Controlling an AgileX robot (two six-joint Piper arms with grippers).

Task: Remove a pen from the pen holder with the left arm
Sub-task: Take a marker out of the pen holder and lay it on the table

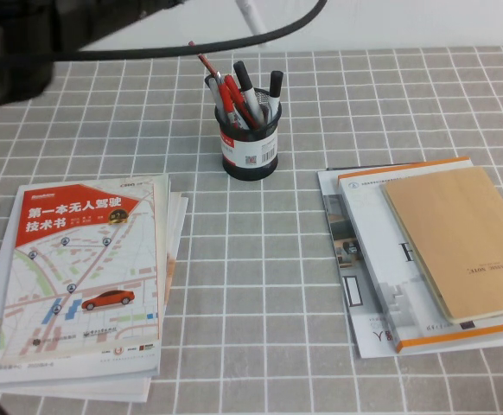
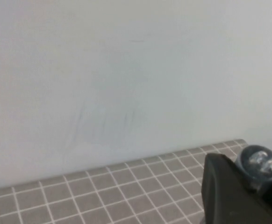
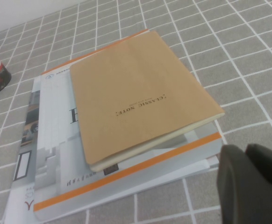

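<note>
High view first: where are the pens?
— The red and black pens (image 1: 238,95) stand in the round black mesh pen holder (image 1: 250,151), leaning on its rim. It is at the far middle of the grey tiled bench (image 1: 251,285), between the map-cover booklets (image 1: 79,277) and the tan notebook (image 1: 459,242).
— And the left claw?
— Left wrist view shows the left claw (image 2: 241,186) held high, facing the white wall (image 2: 126,70). It is closed on a pen. I judge it must carry the pen away from the holder.
— The right claw?
— The right claw (image 3: 253,182) hangs beside the notebook, probably parked. Its state I cannot tell.
</note>
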